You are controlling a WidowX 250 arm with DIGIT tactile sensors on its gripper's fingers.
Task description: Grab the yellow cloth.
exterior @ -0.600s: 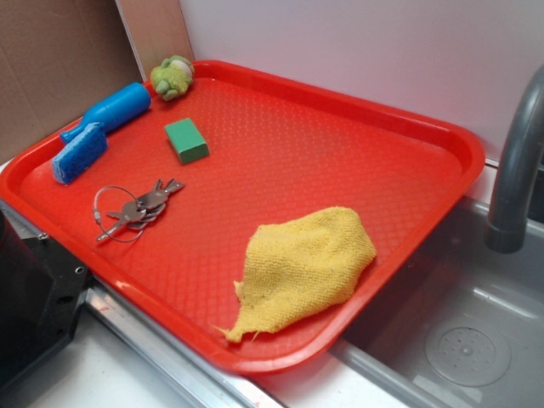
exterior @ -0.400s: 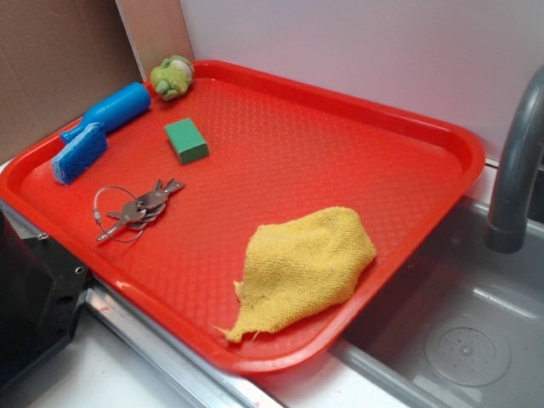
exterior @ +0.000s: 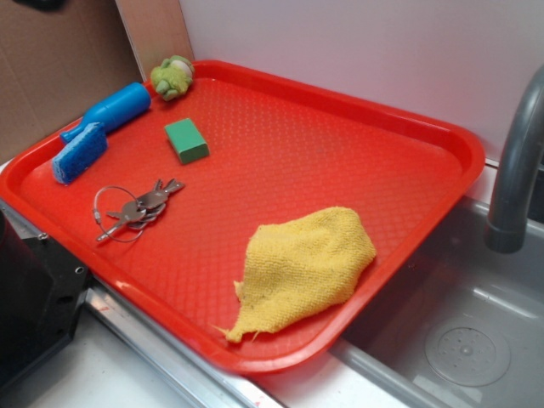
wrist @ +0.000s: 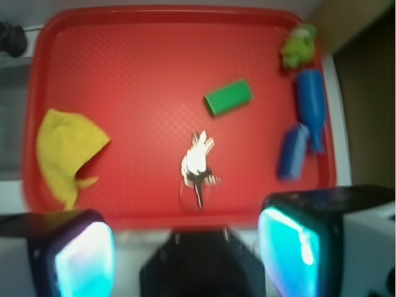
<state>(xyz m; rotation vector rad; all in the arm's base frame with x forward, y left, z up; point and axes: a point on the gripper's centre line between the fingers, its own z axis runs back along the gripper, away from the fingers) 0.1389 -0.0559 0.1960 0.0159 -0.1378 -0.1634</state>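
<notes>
The yellow cloth (exterior: 302, 268) lies crumpled and flat on the red tray (exterior: 340, 153), near its front right edge. In the wrist view the yellow cloth (wrist: 65, 151) sits at the left of the tray (wrist: 124, 62), far ahead and to the left of my gripper (wrist: 185, 253). The gripper hangs high above the tray's near rim. Its two cyan-padded fingers (wrist: 86, 260) stand wide apart with nothing between them. In the exterior view only a dark sliver at the top left edge could be part of the arm.
Also on the tray are a green block (exterior: 186, 140), a bunch of keys (exterior: 136, 208), a blue brush (exterior: 98, 127) and a yellow-green plush toy (exterior: 172, 76). A grey faucet (exterior: 514, 170) and sink (exterior: 459, 340) lie to the right. A black box (exterior: 34, 297) stands front left.
A dark sliver has come into the top left corner of the exterior view. The cloth and the other things on the tray have not moved.
</notes>
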